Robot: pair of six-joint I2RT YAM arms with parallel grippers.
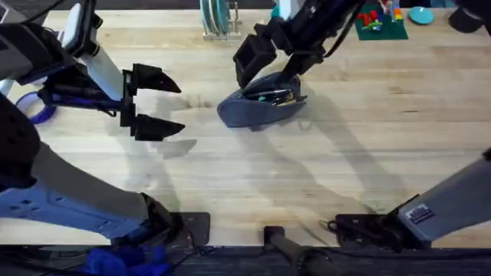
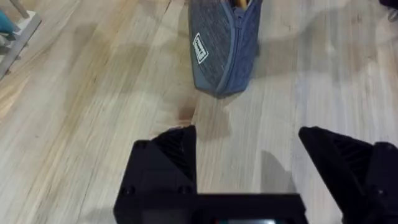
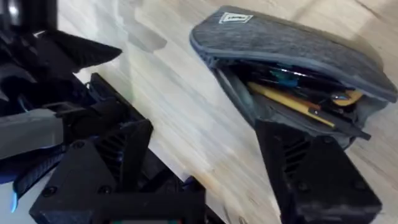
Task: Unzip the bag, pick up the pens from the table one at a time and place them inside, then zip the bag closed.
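While the bag gapes with the pens already inside, the zipping-up appears to be the step in hand.

Counter: pale planks, carries all.
Bag: blue-grey pouch, mid-counter, unzipped; small sewn label on its side (writing too small to read).
Left tool: released, fingers spread, well apart from the bag, facing its end.
Right tool: spread wide, just over the bag.
Pens: yellow one visible in the bag's mouth, among dark items.

Next move calls for steadying the bag and finding the zipper pull.
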